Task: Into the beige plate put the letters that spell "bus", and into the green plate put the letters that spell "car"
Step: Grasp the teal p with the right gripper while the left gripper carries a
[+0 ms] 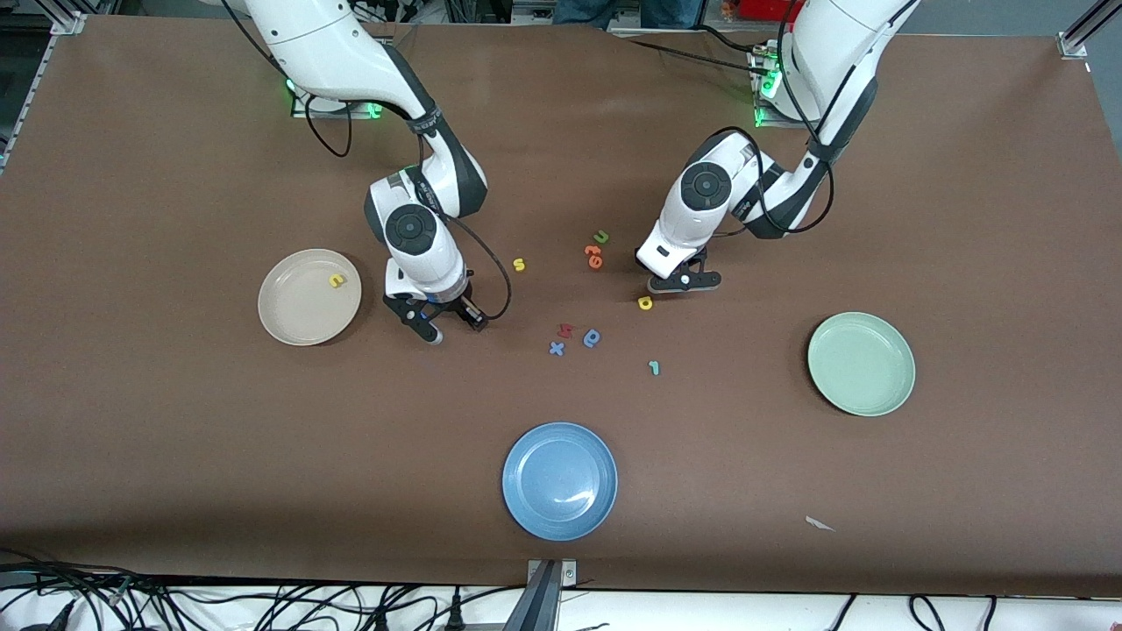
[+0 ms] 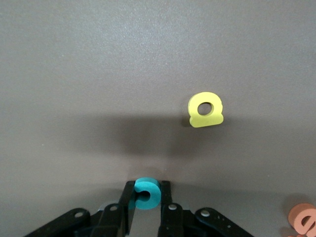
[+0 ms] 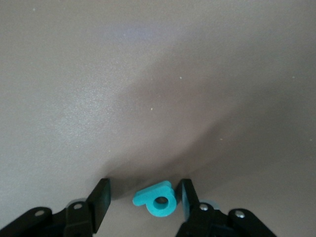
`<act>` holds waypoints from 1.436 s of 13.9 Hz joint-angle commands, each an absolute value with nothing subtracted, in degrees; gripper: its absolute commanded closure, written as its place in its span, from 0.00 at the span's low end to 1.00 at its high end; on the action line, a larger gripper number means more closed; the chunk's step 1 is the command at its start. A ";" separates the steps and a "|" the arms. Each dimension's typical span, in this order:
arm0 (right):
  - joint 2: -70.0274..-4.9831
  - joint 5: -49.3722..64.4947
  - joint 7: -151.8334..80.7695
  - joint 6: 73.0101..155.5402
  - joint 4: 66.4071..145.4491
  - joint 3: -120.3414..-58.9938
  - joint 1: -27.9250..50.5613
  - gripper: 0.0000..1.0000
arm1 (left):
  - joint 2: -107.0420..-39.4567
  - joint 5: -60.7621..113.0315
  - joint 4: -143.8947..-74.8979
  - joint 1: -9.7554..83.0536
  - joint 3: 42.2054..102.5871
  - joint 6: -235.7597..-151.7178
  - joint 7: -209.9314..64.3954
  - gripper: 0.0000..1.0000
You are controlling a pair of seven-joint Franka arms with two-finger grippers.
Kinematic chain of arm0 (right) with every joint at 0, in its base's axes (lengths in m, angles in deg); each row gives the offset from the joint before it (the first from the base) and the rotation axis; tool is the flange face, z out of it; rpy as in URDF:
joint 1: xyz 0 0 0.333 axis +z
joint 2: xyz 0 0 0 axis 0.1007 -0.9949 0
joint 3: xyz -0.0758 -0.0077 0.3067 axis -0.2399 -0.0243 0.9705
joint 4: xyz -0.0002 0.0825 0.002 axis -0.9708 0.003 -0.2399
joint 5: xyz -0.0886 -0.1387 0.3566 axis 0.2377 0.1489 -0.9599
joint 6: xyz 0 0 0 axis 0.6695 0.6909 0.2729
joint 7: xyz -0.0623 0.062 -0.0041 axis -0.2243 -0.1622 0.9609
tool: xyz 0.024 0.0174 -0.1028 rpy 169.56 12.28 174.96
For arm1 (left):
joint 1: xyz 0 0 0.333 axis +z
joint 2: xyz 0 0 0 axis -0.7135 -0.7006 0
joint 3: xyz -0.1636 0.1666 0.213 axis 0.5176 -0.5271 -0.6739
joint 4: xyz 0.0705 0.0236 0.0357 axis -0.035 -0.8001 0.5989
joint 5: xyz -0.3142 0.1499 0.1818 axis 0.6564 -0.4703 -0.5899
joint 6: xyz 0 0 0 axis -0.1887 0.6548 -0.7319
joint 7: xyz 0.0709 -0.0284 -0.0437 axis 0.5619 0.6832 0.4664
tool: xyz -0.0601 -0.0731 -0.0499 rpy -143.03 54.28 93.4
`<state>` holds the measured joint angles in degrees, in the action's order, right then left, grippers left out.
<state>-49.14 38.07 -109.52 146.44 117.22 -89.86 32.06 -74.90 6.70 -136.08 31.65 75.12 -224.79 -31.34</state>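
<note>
I have the left arm bent low, its left pincer (image 2: 145, 210) down at the surface (image 1: 175, 438) beside the yellow "a" (image 1: 645, 303), clamped on the teal "c" (image 2: 145, 193). My right arm reaches down just beside the beige plate (image 1: 289, 320); the right pincer (image 3: 143, 200) stands apart, the teal "b" (image 3: 157, 200) between its fingers, touching one. One yellow "u" (image 1: 337, 280) lies in that plate. The yellow "s" (image 1: 519, 264) and teal "r" (image 1: 654, 367) lie loose. The green plate (image 1: 861, 364) holds nothing. Three plates in all, counting the blue plate (image 1: 559, 480).
</note>
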 commanded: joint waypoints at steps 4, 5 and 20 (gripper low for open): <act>-49.64 37.11 -109.91 146.57 117.56 -89.93 32.63 0.75 | -75.23 2.64 -133.01 32.51 74.73 -220.30 -31.48 0.87; -49.46 37.11 -109.47 146.49 117.56 -90.02 32.63 0.81 | -74.88 2.64 -130.82 33.21 74.81 -216.54 -32.89 0.88; -35.58 37.11 -68.47 132.51 128.19 -110.03 32.10 0.82 | -76.27 2.64 -117.44 63.97 74.55 -207.79 -73.48 0.89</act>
